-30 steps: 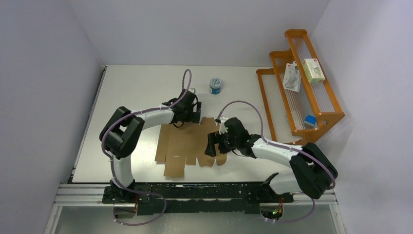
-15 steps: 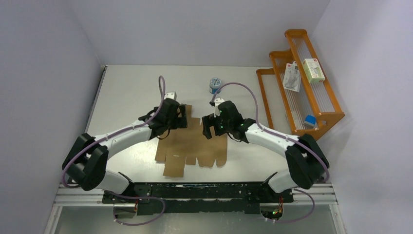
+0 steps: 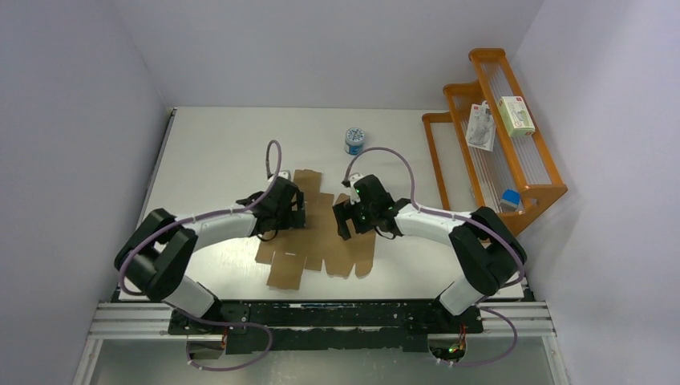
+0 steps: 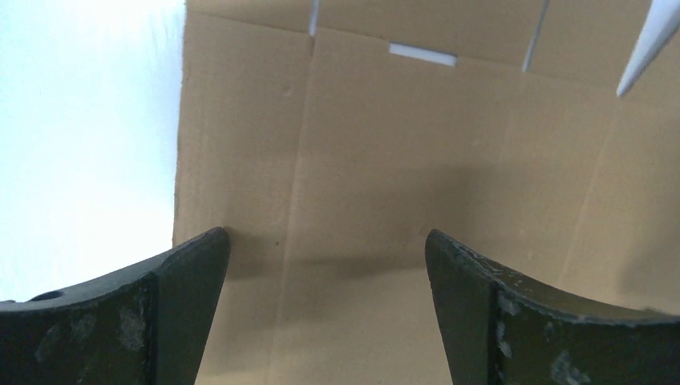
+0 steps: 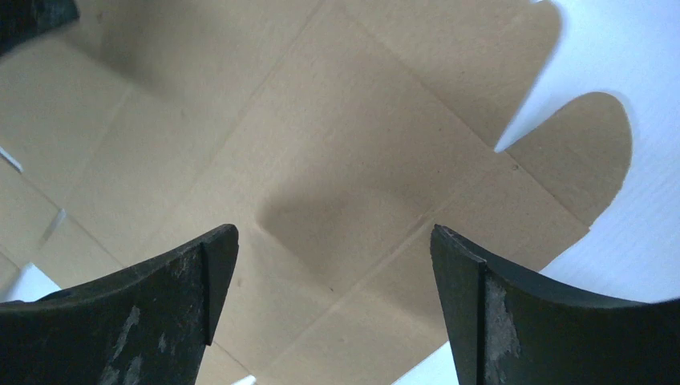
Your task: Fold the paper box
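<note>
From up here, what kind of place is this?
Probably a robot lab booth: plain walls around a white table, a left arm and a right arm bolted at its near edge, and a flat paper box in front of them.

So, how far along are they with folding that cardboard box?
Barely started. Done: nothing visibly folded; the paper box lies as a flat sheet on the table, flaps spread. In hand: the left tool and right tool hang open over its left and right parts, gripping nothing. Left: every fold, flap and tab.
</note>
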`<state>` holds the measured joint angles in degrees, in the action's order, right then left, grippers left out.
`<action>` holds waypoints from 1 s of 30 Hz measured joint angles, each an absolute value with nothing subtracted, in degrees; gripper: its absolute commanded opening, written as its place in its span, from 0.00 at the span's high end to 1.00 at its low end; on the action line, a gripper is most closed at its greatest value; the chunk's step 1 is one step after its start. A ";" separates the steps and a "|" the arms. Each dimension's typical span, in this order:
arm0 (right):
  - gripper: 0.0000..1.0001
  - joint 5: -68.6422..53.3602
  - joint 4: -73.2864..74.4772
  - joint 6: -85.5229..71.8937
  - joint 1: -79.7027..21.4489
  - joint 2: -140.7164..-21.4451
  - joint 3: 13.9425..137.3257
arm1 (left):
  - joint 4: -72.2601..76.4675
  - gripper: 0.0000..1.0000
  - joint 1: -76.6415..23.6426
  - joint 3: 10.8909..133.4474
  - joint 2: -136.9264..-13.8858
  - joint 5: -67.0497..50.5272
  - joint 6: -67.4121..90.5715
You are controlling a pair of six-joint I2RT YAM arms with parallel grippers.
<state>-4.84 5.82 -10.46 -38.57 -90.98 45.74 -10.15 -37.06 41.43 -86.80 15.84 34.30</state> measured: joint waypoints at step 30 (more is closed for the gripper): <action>0.04 -16.21 10.44 -22.94 -47.42 -70.41 31.11 | 1.32 0.04 -42.30 70.19 -113.12 2.46 22.72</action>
<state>-16.21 10.44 -22.94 -47.42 -70.41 31.11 1.32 -42.30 70.19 -113.12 2.46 22.72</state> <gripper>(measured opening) 0.949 0.966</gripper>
